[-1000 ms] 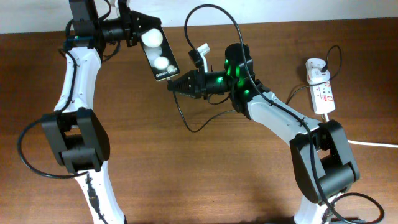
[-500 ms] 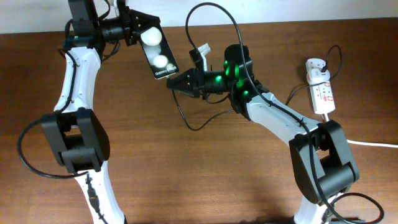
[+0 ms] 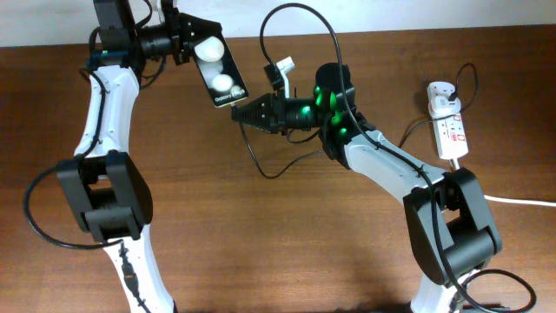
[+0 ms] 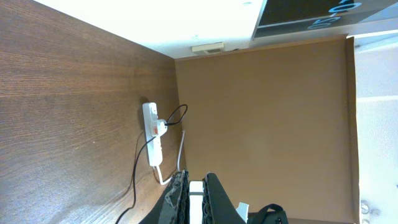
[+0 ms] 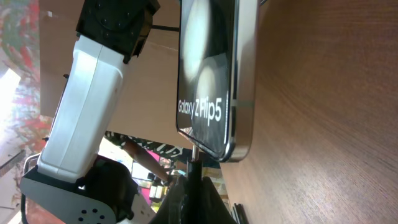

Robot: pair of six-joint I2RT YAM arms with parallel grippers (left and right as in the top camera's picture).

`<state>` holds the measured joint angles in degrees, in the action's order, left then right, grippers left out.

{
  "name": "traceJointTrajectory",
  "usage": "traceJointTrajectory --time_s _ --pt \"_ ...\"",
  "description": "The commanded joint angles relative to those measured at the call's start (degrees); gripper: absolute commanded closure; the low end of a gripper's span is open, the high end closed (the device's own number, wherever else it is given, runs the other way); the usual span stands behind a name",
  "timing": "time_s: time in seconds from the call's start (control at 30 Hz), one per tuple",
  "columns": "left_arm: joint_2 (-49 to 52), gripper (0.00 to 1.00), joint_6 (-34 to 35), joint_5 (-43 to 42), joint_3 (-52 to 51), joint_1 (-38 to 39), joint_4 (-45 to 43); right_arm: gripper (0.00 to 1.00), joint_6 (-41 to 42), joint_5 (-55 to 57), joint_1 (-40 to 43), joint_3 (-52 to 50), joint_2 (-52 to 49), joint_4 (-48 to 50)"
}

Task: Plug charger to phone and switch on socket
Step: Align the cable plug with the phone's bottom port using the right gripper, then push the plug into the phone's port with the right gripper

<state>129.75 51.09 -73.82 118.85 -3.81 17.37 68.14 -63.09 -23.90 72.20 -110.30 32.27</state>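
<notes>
My left gripper [image 3: 187,45] is shut on the phone [image 3: 220,74], a black flat rectangle with two white circles and white text, held tilted above the table at the back. In the left wrist view the phone's white edge [image 4: 196,202] sits between the fingers. My right gripper [image 3: 246,114] is shut on the charger's plug tip [image 5: 194,163]; its metal tip touches the phone's bottom edge [image 5: 211,81]. The thin black charger cable [image 3: 261,165] loops over the table. The white socket strip [image 3: 450,129] lies far right with the white adapter [image 3: 441,97] plugged in; it also shows in the left wrist view [image 4: 153,137].
A thick white cord [image 3: 521,201] runs right from the strip. A black cable arcs high over the right arm [image 3: 304,17]. Bare wooden table [image 3: 278,243] lies in front of both arms.
My right gripper has moved the plug tip up and left, keeping it at the phone's bottom edge. The left gripper and phone have stayed nearly still.
</notes>
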Motion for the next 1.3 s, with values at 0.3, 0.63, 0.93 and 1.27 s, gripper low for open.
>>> traceJointTrajectory --time_s 0.3,0.63,0.93,1.27 --pt "-2.0 1.00 9.3 -10.6 0.3 -0.1 -11.5 0.96 -2.1 12.2 1.4 2.3 0.9 -0.6" --pt "-2.0 1.00 11.3 -10.2 0.3 -4.6 -13.9 0.96 -15.9 1.0 1.4 2.3 0.9 -1.0" --pt "-2.0 1.00 11.2 -10.3 0.3 -7.5 -13.9 0.96 -21.2 -7.0 2.1 2.3 -7.0 4.4" --pt "-2.0 1.00 13.7 -2.2 0.3 -2.3 -15.6 0.96 10.8 -0.5 -1.3 2.3 -13.0 43.1"
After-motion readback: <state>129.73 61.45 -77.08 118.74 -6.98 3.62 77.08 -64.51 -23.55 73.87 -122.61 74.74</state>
